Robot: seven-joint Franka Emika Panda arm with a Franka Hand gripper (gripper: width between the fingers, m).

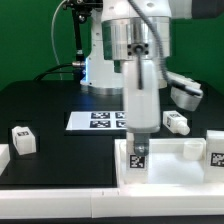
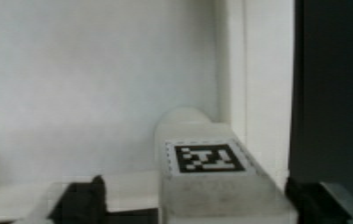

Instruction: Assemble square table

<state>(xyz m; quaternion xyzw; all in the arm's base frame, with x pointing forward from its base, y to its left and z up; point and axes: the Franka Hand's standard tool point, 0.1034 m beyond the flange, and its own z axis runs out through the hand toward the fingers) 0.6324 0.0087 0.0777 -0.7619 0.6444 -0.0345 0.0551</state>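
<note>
The square table's white slab (image 1: 180, 168) lies at the front of the black table, and in the wrist view it (image 2: 84, 90) fills most of the picture. A short white leg (image 1: 138, 158) with a black-and-white tag stands upright on the slab near its corner. My gripper (image 1: 138, 138) hangs straight over this leg, open, with its fingers down either side of the top. In the wrist view the leg (image 2: 212, 170) sits between the dark fingers (image 2: 84, 200), with a visible gap on one side. The gripper (image 2: 203, 203) does not clamp it.
The marker board (image 1: 100, 120) lies behind the slab. One tagged leg (image 1: 22, 139) rests on the exterior view's left, another (image 1: 176, 122) on its right, and a third (image 1: 215, 150) at the slab's right edge. A plain white block (image 1: 3, 160) sits at the far left edge.
</note>
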